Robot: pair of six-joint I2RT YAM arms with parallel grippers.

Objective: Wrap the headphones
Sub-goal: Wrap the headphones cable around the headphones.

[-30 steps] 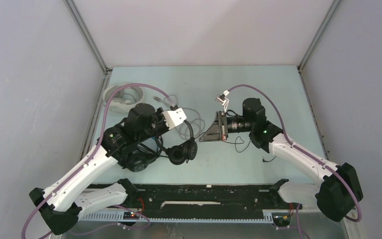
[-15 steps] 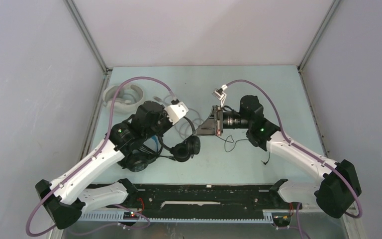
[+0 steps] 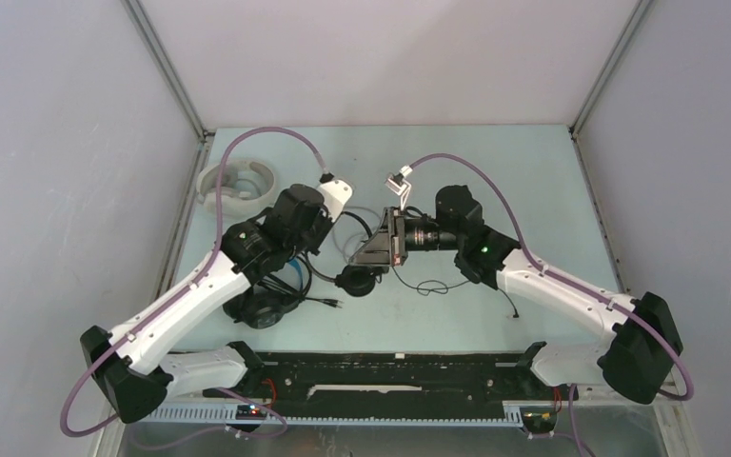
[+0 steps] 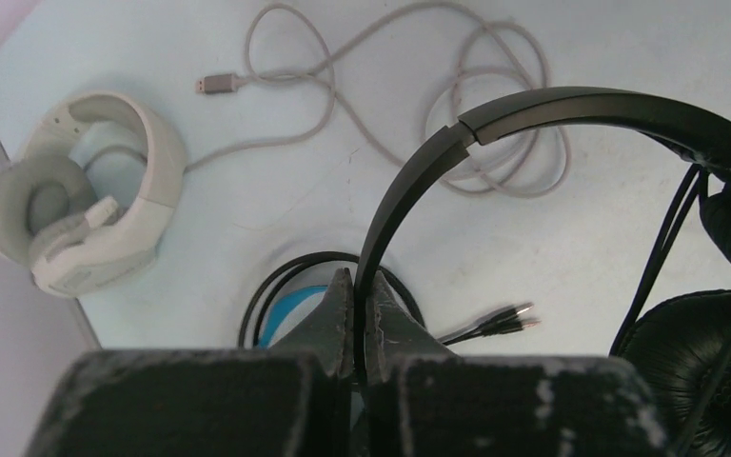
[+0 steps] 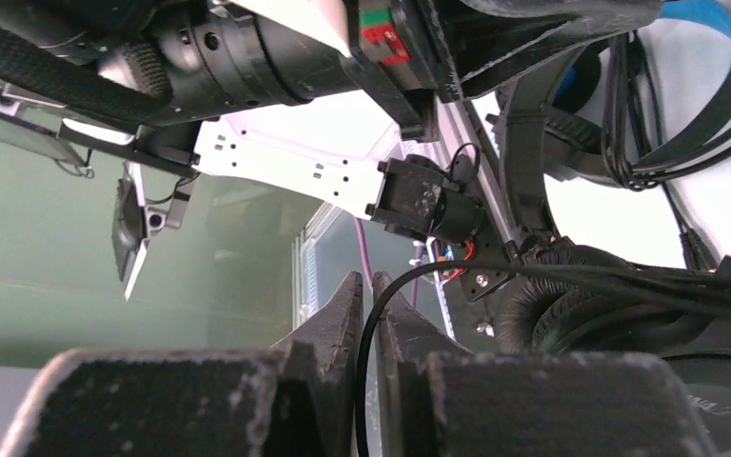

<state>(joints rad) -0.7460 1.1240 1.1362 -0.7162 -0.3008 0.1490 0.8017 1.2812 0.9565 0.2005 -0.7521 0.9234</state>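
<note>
Left gripper (image 4: 357, 286): clenched on headband of slim black on-ear headphones (image 4: 533, 105), at centre.
Right gripper (image 5: 366, 295): fingers close around thin black cord (image 5: 359, 381); grip unclear.
Progress: early, apparently. Bulky white over-ear headphones (image 4: 105, 209) far left, grey cable (image 4: 217, 85) sprawled loose.

Pale blue-green table (image 3: 533, 171), plain grey-white walls (image 3: 371, 57) on three sides, metal corner posts (image 3: 167, 71), even light.
</note>
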